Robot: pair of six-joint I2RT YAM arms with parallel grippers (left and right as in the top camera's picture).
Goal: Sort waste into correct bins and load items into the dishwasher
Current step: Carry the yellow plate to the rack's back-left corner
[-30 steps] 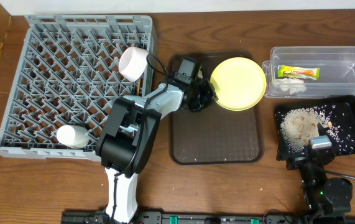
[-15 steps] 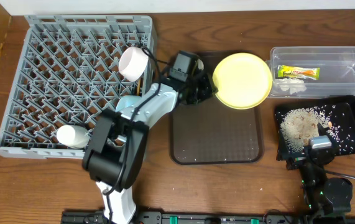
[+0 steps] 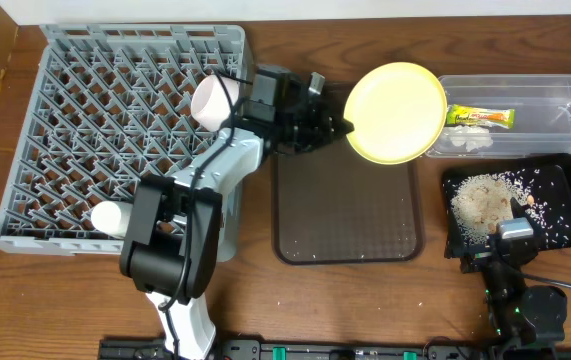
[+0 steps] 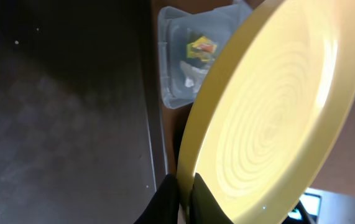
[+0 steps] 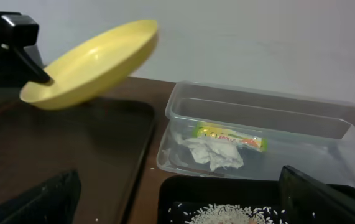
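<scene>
My left gripper (image 3: 339,127) is shut on the rim of the round yellow plate (image 3: 395,112), holding it tilted in the air above the far right corner of the brown tray. In the left wrist view both black fingers (image 4: 165,199) pinch the plate (image 4: 276,118) edge. The grey dishwasher rack (image 3: 65,45) holds two white cups (image 3: 215,98) (image 3: 115,217). The clear tub (image 3: 565,95) contains the snack wrapper (image 3: 479,117) and white tissue (image 3: 463,142). Rice scraps (image 3: 480,200) lie in the black tray (image 3: 565,190). My right gripper (image 5: 180,208) stands open and empty at that tray's near edge.
The dark brown serving tray (image 3: 350,215) lies between the rack and the bins, with a few crumbs on it. The left arm stretches over the rack's right edge. Bare wooden table shows along the front.
The left gripper lifted the plate off the brown tray and tilted it up. The right arm stayed still.
</scene>
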